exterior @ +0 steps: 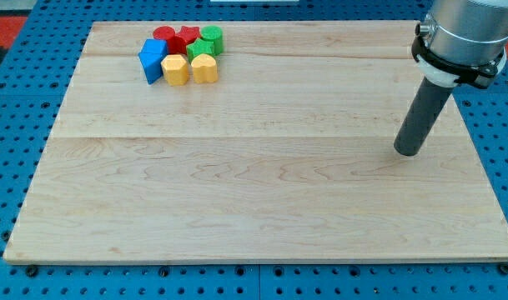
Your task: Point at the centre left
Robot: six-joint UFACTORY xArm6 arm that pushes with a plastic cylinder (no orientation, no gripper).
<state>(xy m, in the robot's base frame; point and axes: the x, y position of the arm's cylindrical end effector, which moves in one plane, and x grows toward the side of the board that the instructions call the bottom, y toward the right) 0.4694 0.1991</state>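
The arm (pixel 464 37) was cut off at the view's top edge, at about one o'clock. The red blocks (pixel 174 36) sat partly hidden behind their neighbours, shapes unclear.

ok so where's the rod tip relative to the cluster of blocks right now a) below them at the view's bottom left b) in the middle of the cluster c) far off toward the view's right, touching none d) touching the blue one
c: my tip rests on the board near its right edge, while the blocks, such as the blue block, sit clustered at the view's top left.
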